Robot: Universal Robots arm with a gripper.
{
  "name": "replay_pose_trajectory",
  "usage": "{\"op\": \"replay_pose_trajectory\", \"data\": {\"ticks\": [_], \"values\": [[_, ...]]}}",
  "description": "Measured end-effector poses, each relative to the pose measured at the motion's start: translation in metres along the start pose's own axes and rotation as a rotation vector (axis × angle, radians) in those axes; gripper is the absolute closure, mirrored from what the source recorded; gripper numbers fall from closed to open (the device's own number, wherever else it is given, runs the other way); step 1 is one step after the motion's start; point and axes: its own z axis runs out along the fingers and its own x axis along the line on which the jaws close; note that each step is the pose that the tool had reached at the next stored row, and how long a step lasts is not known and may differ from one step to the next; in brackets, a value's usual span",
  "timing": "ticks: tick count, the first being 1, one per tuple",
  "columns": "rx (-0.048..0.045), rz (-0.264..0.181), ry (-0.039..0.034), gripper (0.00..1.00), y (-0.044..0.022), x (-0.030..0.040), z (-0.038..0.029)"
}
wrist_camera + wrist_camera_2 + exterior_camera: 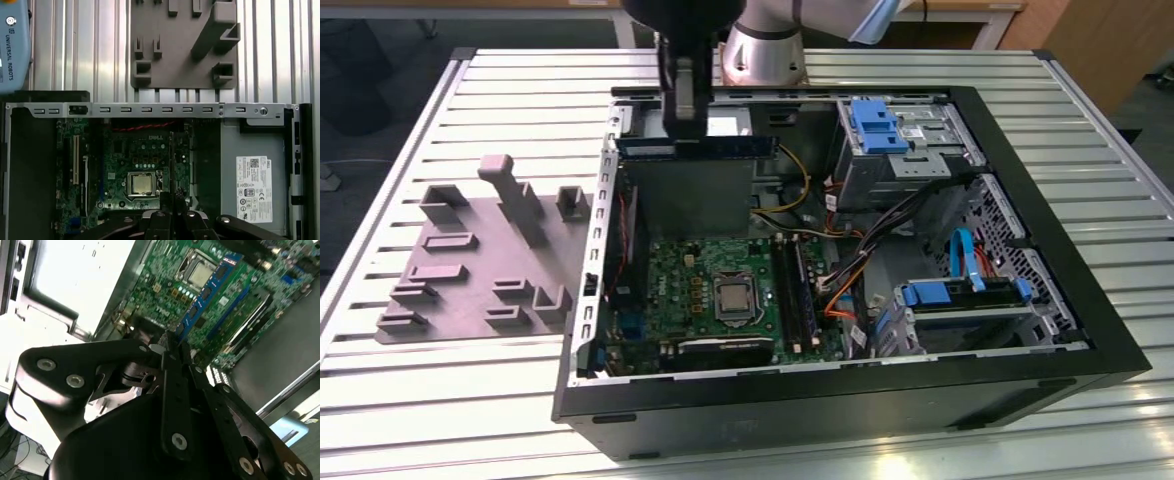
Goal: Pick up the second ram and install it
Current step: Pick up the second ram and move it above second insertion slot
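While the end effector (pixel 686 132) clamps, flat ram (pixel 740 146) hangs.

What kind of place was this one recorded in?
Probably a robotics lab or assembly test bench: an open computer case lies on a slatted metal table, a grey parts fixture sits beside it, and the pincer holds the second ram over the case.

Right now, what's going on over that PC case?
The gripper is shut on the ram and holds it level in the air above the open case, near the case's far wall in the exterior view. The ram is not seated. The motherboard and its black slots lie below it, nearer the camera. A grey fixture sits on the table at the exterior view's left.
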Motion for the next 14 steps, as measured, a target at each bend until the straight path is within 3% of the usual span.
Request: {"op": "replay_pose_trajectory", "data": {"ticks": [8, 14], "values": [[0.0001, 0.003, 0.0000, 0.86, -0.0288, -0.0006, 0.0015], [0.0024, 0.045, -0.0015, 0.86, -0.0339, -0.0020, 0.0031]]}}
